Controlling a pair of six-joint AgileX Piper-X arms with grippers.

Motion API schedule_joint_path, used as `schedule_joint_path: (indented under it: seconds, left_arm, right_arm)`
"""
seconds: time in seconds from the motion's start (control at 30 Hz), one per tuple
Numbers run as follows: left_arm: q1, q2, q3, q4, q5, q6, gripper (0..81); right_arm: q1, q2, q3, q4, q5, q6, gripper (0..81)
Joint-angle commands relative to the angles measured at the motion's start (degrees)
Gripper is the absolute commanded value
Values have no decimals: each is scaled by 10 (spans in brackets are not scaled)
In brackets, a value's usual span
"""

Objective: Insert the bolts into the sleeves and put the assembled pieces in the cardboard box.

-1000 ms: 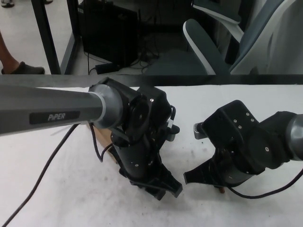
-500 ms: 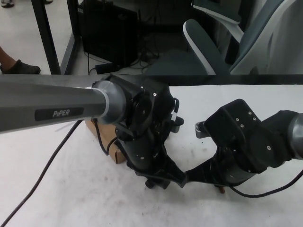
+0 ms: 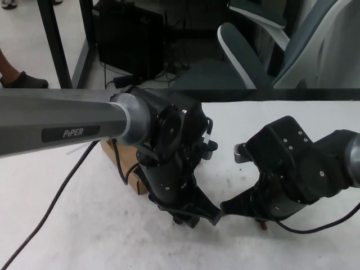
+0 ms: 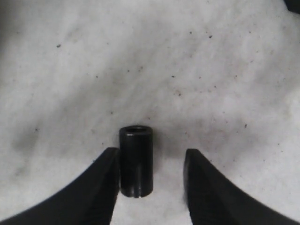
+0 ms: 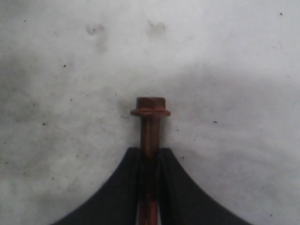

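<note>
The bench (image 3: pixel 73 236) is white, with little dark specks and grey smudges. A small black sleeve (image 4: pixel 136 161) rests on it. A brown cardboard box (image 3: pixel 140 185) sits on it too. A black cable (image 3: pixel 54 199) lies across it.

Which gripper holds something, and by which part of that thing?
The right gripper holds the bolt by its shank, with the head clear of the jaws. The left gripper is open around the sleeve, not gripping it.
</note>
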Motion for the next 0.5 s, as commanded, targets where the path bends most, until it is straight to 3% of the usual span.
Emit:
schedule_joint_path:
  seconds: [0.0, 0.23, 0.47]
  left_arm:
    - [-3, 0, -6, 4, 2, 1, 391]
    - [-1, 0, -6, 4, 2, 25, 6]
    - [8, -7, -6, 10, 1, 14, 8]
  right_arm:
    - [-6, 22, 21, 40, -3, -5, 2]
    - [-6, 22, 19, 39, -5, -24, 2]
    - [-22, 19, -10, 17, -10, -55, 2]
